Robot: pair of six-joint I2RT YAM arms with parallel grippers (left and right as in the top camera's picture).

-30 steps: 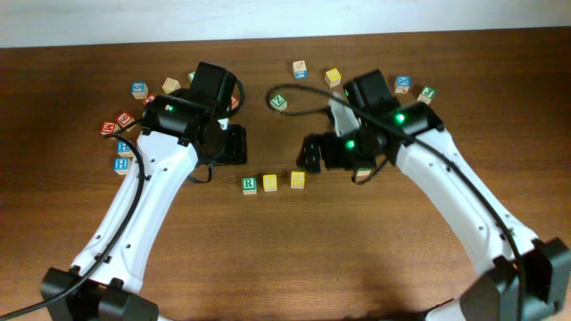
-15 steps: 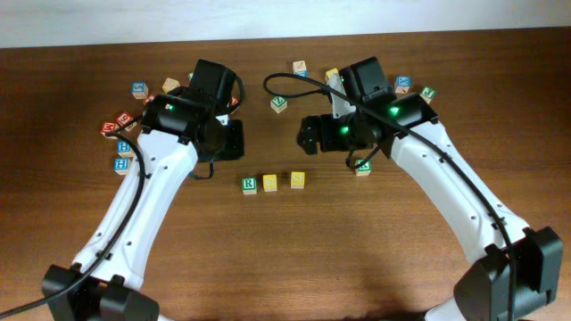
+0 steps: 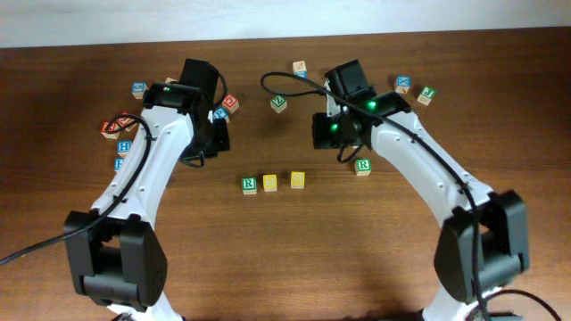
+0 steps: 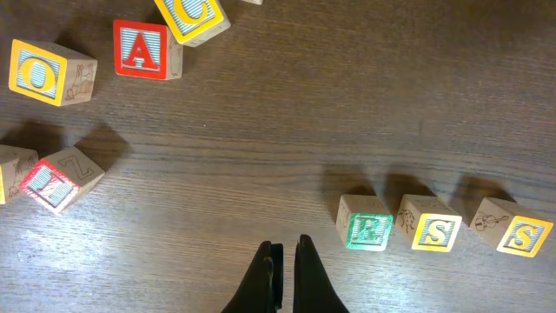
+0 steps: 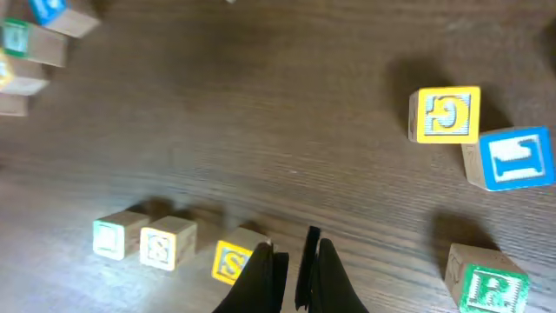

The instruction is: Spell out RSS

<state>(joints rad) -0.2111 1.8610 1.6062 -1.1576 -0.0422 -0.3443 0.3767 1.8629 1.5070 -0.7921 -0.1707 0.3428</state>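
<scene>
Spelling RSS in a row on the dark wooden bench (image 3: 294,259), a green-lettered wooden R cube (image 4: 368,228), a yellow-faced wooden S cube (image 4: 432,229) and a second yellow S cube (image 4: 519,233) are read clearly from the left wrist; overhead the letters are barely made out. The left tool (image 4: 287,245) and right tool (image 5: 297,248) are clenched, empty. Compared with a second earlier, both arms are drawn back from the row.
</scene>
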